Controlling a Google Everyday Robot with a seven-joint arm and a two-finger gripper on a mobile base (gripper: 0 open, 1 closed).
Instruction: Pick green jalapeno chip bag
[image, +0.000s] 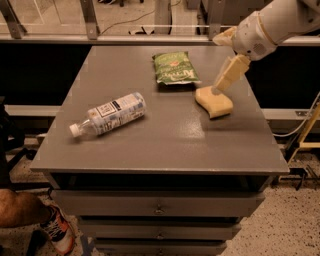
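Observation:
The green jalapeno chip bag (175, 67) lies flat on the far middle of the grey table (160, 150), white lettering facing up. My gripper (218, 63) hangs over the table's far right, just right of the bag and above the yellow sponge (215, 102). Its two cream fingers (229, 75) are spread apart and hold nothing. The lower finger's tip is over the sponge's far edge. The white arm reaches in from the upper right.
A clear plastic bottle (107, 115) with a white label lies on its side at the left of the table. Drawers (157, 205) run below the front edge. A rail (150, 39) runs behind the table. A person's shoe (57, 230) is at the lower left.

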